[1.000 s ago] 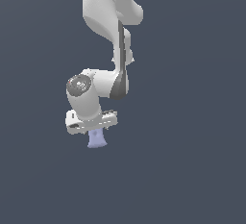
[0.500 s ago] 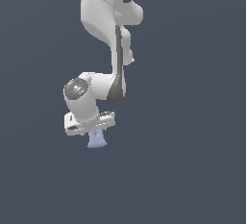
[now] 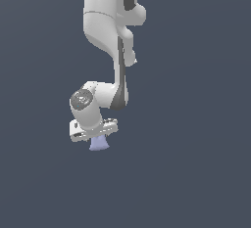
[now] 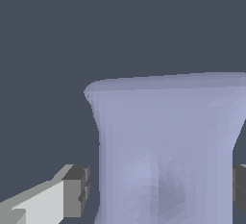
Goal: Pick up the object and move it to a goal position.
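Note:
The object is a small pale lavender-blue block with pinched sides and a flared end, sitting just under the white hand in the exterior view. My gripper is straight over it with its jaws on either side of its upper part. In the wrist view the object fills the space between the fingers. One grey pad stands a small gap away from its side, and the other pad is at the frame edge right by the opposite side. The gripper is open around the object.
The white arm rises from the hand to the top of the exterior view. Everything around it is a plain dark grey-blue surface with no other objects, edges or goal marker in view.
The wrist and hand have come down over the object, so less of the block shows below the hand. The object itself has stayed in place.

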{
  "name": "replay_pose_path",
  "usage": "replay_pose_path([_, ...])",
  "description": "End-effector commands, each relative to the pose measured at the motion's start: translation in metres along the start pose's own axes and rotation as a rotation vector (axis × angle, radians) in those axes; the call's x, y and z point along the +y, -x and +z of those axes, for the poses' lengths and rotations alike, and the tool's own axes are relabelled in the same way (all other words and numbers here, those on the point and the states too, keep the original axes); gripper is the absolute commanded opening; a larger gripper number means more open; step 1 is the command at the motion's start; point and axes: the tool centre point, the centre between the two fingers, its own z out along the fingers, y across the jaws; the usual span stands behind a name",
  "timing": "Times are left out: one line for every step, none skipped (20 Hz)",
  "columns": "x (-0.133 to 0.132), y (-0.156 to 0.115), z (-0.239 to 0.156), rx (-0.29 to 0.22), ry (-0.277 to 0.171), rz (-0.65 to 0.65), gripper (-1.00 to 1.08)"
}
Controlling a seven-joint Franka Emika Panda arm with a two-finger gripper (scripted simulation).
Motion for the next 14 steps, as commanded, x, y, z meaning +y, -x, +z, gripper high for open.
replay_pose_path([0.0001,-0.0004,0.0079,0.001,0.0,-0.001,1.0])
replay_pose_path([0.0002,-0.0006,0.0093,0.001,0.0,-0.001,1.0])
replay_pose_path([0.0004,-0.001,0.0099,0.001,0.0,-0.001,1.0])
replay_pose_path([0.0006,-0.0013,0.0098,0.001,0.0,-0.001,1.0])
replay_pose_path([0.0007,-0.0015,0.0096,0.001,0.0,-0.001,1.0])
replay_pose_path([0.0007,-0.0015,0.0096,0.001,0.0,-0.001,-1.0])
replay_pose_path([0.0007,-0.0015,0.0096,0.001,0.0,-0.001,-1.0])
replay_pose_path([0.0007,-0.0015,0.0096,0.001,0.0,-0.001,-1.0])
replay_pose_path([0.0007,-0.0015,0.0096,0.001,0.0,-0.001,-1.0])
replay_pose_path([0.0007,-0.0015,0.0096,0.001,0.0,-0.001,-1.0])
replay_pose_path([0.0007,-0.0015,0.0096,0.001,0.0,-0.001,-1.0])
replay_pose_path([0.0007,-0.0015,0.0096,0.001,0.0,-0.001,-1.0])
replay_pose_path([0.0007,-0.0015,0.0096,0.001,0.0,-0.001,-1.0])
replay_pose_path([0.0007,-0.0015,0.0096,0.001,0.0,-0.001,-1.0])
